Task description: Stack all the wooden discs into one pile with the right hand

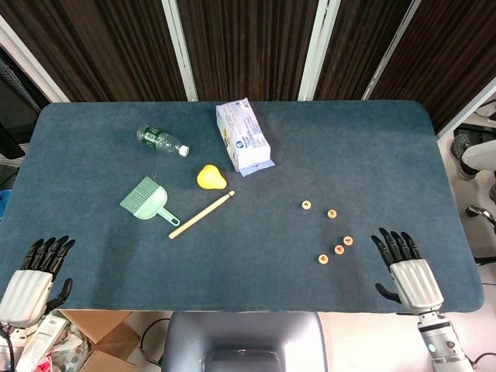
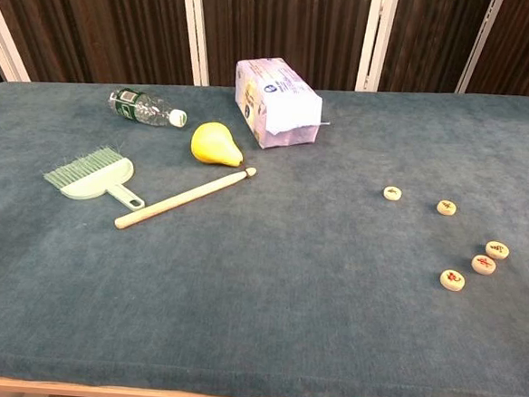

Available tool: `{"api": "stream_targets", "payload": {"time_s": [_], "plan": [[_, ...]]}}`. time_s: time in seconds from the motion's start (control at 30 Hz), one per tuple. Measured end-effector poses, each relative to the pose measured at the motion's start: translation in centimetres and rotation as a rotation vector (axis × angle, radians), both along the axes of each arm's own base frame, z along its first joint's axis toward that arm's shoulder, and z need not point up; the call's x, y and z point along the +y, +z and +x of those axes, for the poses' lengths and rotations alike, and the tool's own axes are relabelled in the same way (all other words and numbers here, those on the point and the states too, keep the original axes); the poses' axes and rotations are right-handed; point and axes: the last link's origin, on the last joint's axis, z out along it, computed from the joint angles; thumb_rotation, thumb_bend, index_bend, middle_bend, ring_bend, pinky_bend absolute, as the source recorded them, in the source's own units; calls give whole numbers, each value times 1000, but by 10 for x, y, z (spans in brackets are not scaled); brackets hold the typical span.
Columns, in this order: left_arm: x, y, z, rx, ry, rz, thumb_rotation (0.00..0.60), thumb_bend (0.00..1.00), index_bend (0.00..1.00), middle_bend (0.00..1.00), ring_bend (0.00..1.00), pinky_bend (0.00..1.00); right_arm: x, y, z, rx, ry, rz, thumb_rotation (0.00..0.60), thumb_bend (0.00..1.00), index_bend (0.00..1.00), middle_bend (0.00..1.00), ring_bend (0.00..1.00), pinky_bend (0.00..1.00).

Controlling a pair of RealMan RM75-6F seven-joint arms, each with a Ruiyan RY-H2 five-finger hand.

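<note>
Five wooden discs [image 1: 331, 229] lie flat and unstacked on the right part of the blue table [image 1: 256, 271], none on top of another. Three of them form a short diagonal line: the lowest disc [image 1: 323, 259] sits at 7 o'clock of the middle disc [image 1: 339, 249], and the upper disc [image 1: 348, 240] sits at 1 o'clock of it, just beside it. The chest view shows small gaps between these three. Further toward 12 o'clock, well apart from that line, lie the other two: the far left disc [image 1: 307, 204] and, at its 4 o'clock, the far right disc [image 1: 332, 213]. Each carries a small coloured mark on top.

The right hand [image 1: 404, 267] hovers at the near right edge of the table, at 3 o'clock of the diagonal line, near it but not touching. It is released, fingers stretched out and apart, holding nothing. The left hand [image 1: 37, 277] hovers at the near left edge, also released and empty, fingers extended.

Toward 9 o'clock of the discs lies a wooden stick [image 1: 201, 215], with a green hand brush [image 1: 146, 199] just beyond it. A yellow pear [image 1: 210, 177] sits at 10 o'clock of the stick's far end. Further back are a plastic bottle [image 1: 162, 141] lying on its side and a pack of tissues [image 1: 242, 136].
</note>
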Motion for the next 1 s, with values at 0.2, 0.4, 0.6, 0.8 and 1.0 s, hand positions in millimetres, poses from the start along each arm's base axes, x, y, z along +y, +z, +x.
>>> {"api": "stream_targets", "payload": {"time_s": [0.2,0.4,0.6,0.8,1.0], "plan": [[0,1,-1,-1,4,-2,600,506,5,40,10,40,-6,-11,1,13,30,37,600,314,59,0,0,0],[-1,-1,0,-3,-5,-16,600,505,5,40,10,40,-22,-37,11,17,89,109,600,313,163,0,0,0],[-1,1,-1,-12,-6,-21,600,506,5,40,11,40,-47,-70,28,35,147,204,600,316,300,0,0,0],[-1,1,-1,-18,-9,-28,600,506,4,40,10,40,-71,-99,40,88,164,252,600,359,411,0,0,0],[1,1,-1,-15,-10,-31,600,507,6,40,11,40,-78,-107,36,114,135,248,600,410,471,0,0,0]]}}
